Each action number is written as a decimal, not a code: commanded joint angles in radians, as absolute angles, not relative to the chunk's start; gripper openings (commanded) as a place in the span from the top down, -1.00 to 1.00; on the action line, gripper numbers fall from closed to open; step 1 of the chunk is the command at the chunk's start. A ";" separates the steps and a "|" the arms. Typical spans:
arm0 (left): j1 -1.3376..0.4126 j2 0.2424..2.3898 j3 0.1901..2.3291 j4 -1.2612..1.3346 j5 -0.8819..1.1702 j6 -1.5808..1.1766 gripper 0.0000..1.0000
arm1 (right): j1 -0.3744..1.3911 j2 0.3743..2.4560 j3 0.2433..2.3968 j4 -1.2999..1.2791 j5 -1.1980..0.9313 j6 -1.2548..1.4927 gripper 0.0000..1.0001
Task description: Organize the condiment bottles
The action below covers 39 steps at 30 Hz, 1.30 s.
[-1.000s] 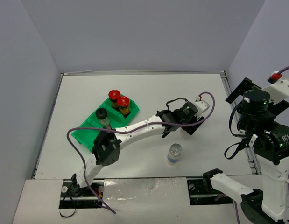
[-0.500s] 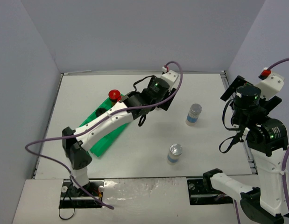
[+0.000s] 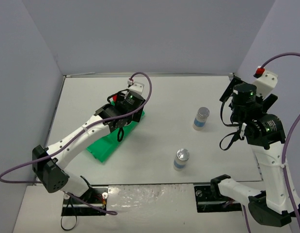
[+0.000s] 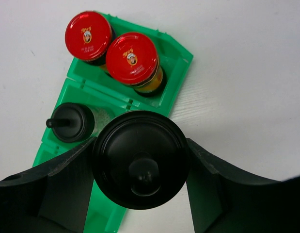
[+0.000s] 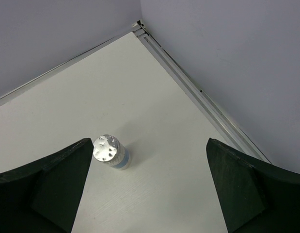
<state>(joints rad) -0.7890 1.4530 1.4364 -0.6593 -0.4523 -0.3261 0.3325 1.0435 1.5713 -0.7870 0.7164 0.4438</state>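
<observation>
My left gripper [image 4: 140, 158] is shut on a black-capped jar [image 4: 139, 165] and holds it above the green tray's [image 4: 176, 58] near-right edge. In the tray stand two red-capped jars [image 4: 88, 35] [image 4: 132, 57] in one compartment and a second black-capped jar [image 4: 72, 121] in the adjoining one. From the top view the left gripper [image 3: 121, 110] hides most of the tray [image 3: 105, 145]. Two silver-capped jars with blue labels stand on the table, one far [image 3: 201, 118], one near [image 3: 181, 159]. My right gripper [image 5: 149, 145] is open and empty, high above the table, with the far silver-capped jar [image 5: 109, 151] below by its left finger.
The table's right rail [image 5: 198, 92] and the back right corner lie close under the right gripper. Grey walls enclose the table on three sides. The left arm's purple cable [image 3: 140, 85] loops above the tray.
My left arm has swung left from the middle of the table to above the tray, uncovering the far silver-capped jar. My right wrist has shifted a little left.
</observation>
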 commanded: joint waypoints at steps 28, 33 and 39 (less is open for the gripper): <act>-0.618 1.354 1.115 -0.324 -0.366 -0.434 1.00 | 0.328 1.010 1.455 -0.679 0.689 0.437 -1.00; -0.610 1.378 1.109 -0.309 -0.381 -0.432 1.00 | 0.328 0.997 1.444 -0.678 0.688 0.432 -1.00; -0.600 1.385 1.098 -0.300 -0.402 -0.427 1.00 | 0.328 0.986 1.434 -0.680 0.687 0.428 -1.00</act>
<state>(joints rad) -0.6126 1.4060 1.0673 -0.3891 -0.3571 -0.4255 0.3325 0.9937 1.4378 -0.7268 0.6724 0.4419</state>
